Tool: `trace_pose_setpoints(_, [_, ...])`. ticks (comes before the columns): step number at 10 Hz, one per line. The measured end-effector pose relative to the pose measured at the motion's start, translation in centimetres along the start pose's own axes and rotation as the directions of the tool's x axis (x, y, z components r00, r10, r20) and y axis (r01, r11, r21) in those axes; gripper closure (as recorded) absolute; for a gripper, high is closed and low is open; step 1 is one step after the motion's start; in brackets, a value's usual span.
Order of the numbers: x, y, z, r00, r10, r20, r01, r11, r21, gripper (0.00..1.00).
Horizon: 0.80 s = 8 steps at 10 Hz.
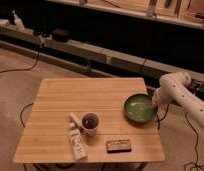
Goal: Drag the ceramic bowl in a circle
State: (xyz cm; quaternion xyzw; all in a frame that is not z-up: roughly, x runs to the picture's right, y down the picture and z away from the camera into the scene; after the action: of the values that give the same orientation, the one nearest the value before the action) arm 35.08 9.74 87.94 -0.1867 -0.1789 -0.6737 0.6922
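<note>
- Position of the ceramic bowl (pixel 139 107): upright on the right part of the counter (pixel 85 95), close to the right edge and about midway between the far and near edges.
- Its inside is glossy green with a dark rim, and it is far wider than anything else on the counter.
- At the bowl's right rim, the pincer (pixel 156 105) is down and closed narrow, touching or almost touching the rim. Whether it pinches the rim cannot be told.
- Behind the pincer, the white arm (pixel 181 89) bends up and runs off towards the right edge of the view, hanging out past the counter's right side.
- Left of the bowl and a little nearer the front stands a small white mug (pixel 90 121) with a dark inside. It is upright and clearly apart from the bowl.
- Just beside the mug on its left lies a pale packet (pixel 76 141), flat on the wood, its long side running towards the front edge. Its upper end is close against the mug.
- In front of the bowl, near the front edge, lies a small dark bar (pixel 118 145), flat and apart from both the bowl and the mug.
- The counter itself is light wood, square-cornered, standing on a pale floor (pixel 15 100).
- A dark cable (pixel 22 67) trails over the floor on the left.
- Along the back runs a low ledge (pixel 95 50) with a pale bottle (pixel 16 20) at its far left.
</note>
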Motion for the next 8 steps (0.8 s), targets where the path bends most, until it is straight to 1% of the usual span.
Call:
trace_pose_setpoints(1, [1.1, -1.2, 0.6, 1.000, -0.009, 0.002, 0.009, 1.000, 0.009, 0.94])
trace_pose_setpoints(2, [2.6, -3.1, 1.2, 1.000, -0.030, 0.002, 0.030, 0.999, 0.024, 0.94])
trace_pose_setpoints(3, [3.9, -5.8, 1.8, 0.998, -0.064, 0.005, 0.064, 0.997, 0.045, 0.94])
trace_pose_setpoints(4, [4.5, -8.1, 2.0, 0.995, -0.098, 0.006, 0.097, 0.993, 0.065, 0.94])
trace_pose_setpoints(5, [4.7, -11.8, 2.3, 0.987, -0.163, 0.010, 0.162, 0.982, 0.096, 0.94])
trace_pose_setpoints(6, [4.3, -14.5, 2.3, 0.976, -0.219, 0.013, 0.216, 0.969, 0.119, 0.94])
trace_pose_setpoints(7, [3.0, -17.8, 2.3, 0.955, -0.297, 0.020, 0.290, 0.945, 0.153, 0.94])
trace_pose_setpoints(8, [0.9, -19.9, 2.2, 0.932, -0.362, 0.030, 0.351, 0.918, 0.183, 0.94])
